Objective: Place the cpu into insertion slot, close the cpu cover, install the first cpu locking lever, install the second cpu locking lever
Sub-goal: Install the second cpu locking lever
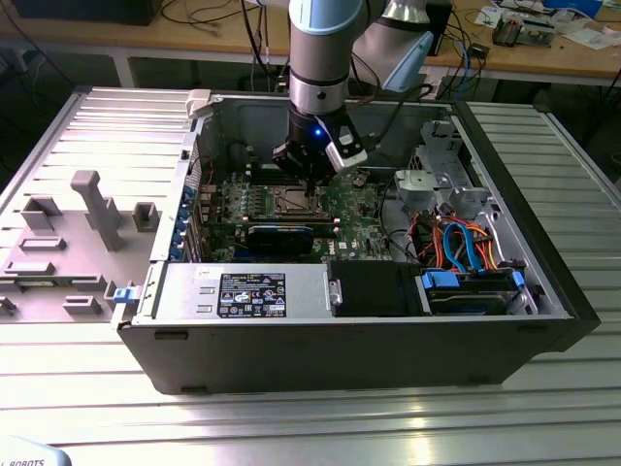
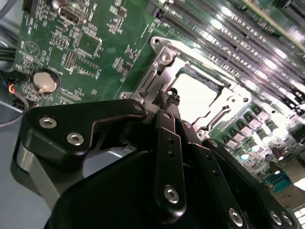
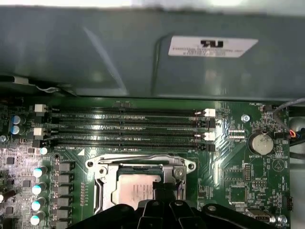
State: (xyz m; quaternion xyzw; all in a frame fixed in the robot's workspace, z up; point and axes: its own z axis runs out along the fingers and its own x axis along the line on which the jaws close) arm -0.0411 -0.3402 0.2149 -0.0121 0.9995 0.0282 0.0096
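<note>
The arm reached straight down into the open computer case (image 1: 543, 320), its gripper (image 1: 312, 181) poised over the insertion slot (image 3: 138, 183) on the green motherboard (image 3: 238, 181). Its jaws were drawn together at the socket's edge. The cpu (image 3: 136, 187) sat inside the slot, framed by the lowered cpu cover (image 3: 177, 172).

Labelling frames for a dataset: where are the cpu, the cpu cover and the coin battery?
cpu (image 3: 135, 187): first wrist view, its silvery top.
cpu cover (image 3: 143, 164): first wrist view, frame's edge nearest the memory slots.
coin battery (image 3: 260, 142): first wrist view, its round face.
</note>
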